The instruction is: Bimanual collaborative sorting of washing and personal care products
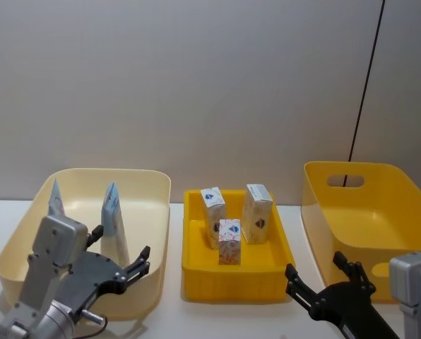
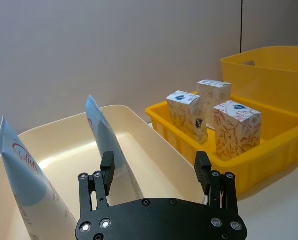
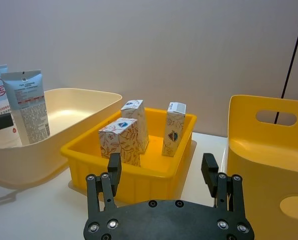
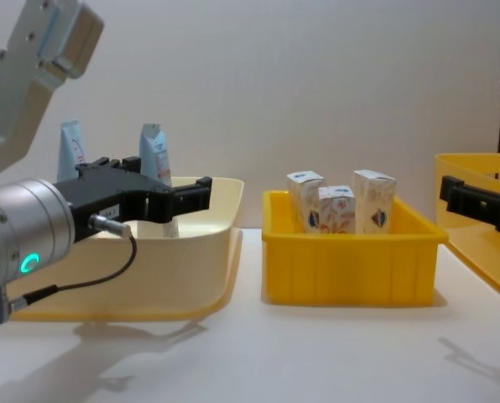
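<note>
Two pale-blue squeeze tubes (image 1: 55, 201) (image 1: 114, 212) stand upright in the cream bin (image 1: 111, 173) on the left. Three white cartons with orange floral print (image 1: 214, 210) (image 1: 256, 213) (image 1: 229, 241) stand in the small yellow tray (image 1: 232, 272) in the middle. My left gripper (image 1: 120, 244) hangs open over the cream bin's front right part, just in front of the nearer tube (image 2: 106, 140), with nothing between its fingers. My right gripper (image 1: 313, 265) is open and empty, low at the front between the tray and the big yellow bin (image 1: 369, 212).
The big yellow bin with a handle slot stands at the right, with nothing showing inside. A plain grey wall runs close behind all three containers. White tabletop (image 4: 317, 353) lies free in front of the tray.
</note>
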